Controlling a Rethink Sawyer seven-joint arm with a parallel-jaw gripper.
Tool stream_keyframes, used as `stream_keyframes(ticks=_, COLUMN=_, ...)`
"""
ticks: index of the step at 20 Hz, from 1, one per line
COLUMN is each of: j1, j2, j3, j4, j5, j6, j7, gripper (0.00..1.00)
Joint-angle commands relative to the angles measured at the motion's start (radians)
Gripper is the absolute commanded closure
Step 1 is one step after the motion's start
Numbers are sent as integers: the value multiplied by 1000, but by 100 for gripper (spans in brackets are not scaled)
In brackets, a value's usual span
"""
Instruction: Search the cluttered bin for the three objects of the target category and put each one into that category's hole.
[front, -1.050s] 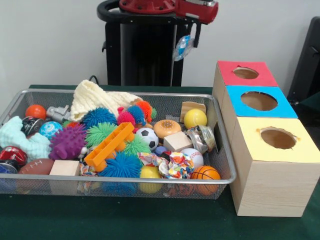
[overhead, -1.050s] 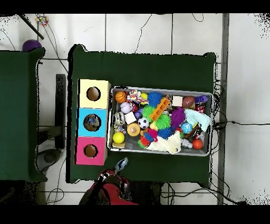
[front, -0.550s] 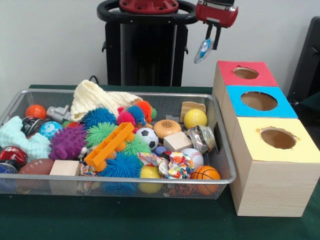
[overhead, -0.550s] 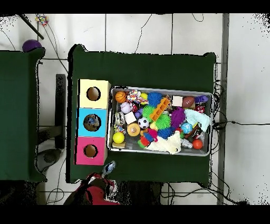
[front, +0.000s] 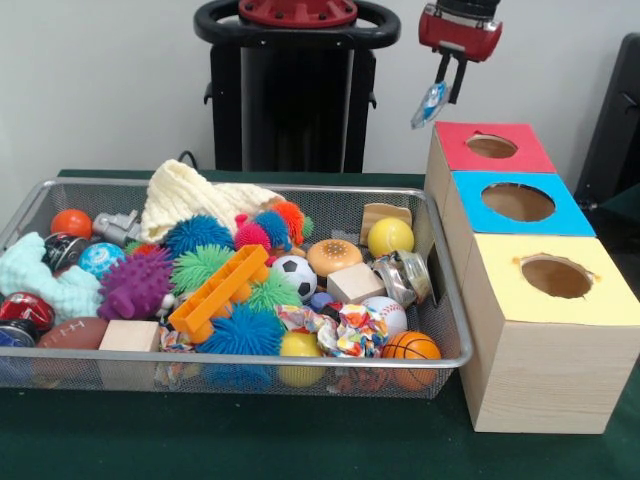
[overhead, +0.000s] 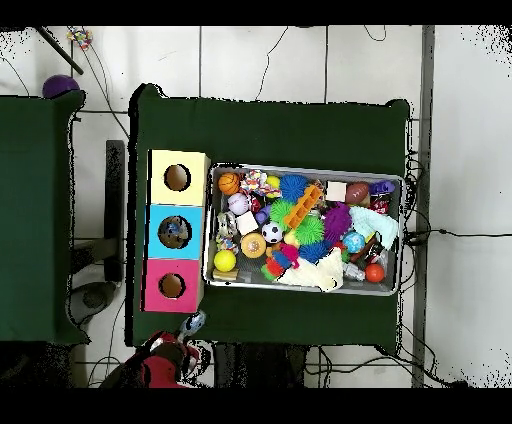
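A small, shiny blue-and-clear object (front: 432, 103), too small to identify, hangs clamped between the fingers of the hand (front: 440, 92). The hand is held high, just beyond the far left corner of the red-topped box (front: 491, 147) in the front view, above the level of the box tops. In the overhead view the hand (overhead: 192, 322) lies off the corner of the pink-red box (overhead: 172, 286), over the edge of the green bench (overhead: 270, 130).

Three wooden boxes stand touching in a row beside the wire bin (front: 444, 300): the red-topped box, a blue-topped box (front: 517, 203) and a yellow-topped box (front: 553, 281), each with a round hole in its lid. Something lies inside the blue box's hole in the overhead view; what it is cannot be told.

The bin is heaped with toys: an orange block (front: 217, 291), spiky blue balls (front: 243, 331), a purple spiky ball (front: 134, 283), a soccer ball (front: 296, 274), a yellow ball (front: 390, 237), a small basketball (front: 410, 347), a burger-shaped toy (front: 333, 256), wooden blocks (front: 355, 283) and a cream knitted cloth (front: 185, 196).
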Motion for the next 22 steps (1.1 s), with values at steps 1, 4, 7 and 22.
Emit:
stream_keyframes(ticks=1, j1=29, j2=74, j3=-12, j4=-158, j5=143, j6=-20, j7=294, gripper=100)
stream_keyframes(ticks=4, j1=56, j2=98, j3=-22, j4=-184, j5=180, j6=-16, j7=289, gripper=100)
stream_keyframes(ticks=7, j1=94, j2=127, j3=-45, j4=-215, j5=222, j6=6, j7=289, gripper=100)
stream_keyframes(ticks=22, j1=251, j2=262, j3=-125, j4=-353, j5=376, j6=78, j7=293, gripper=100)
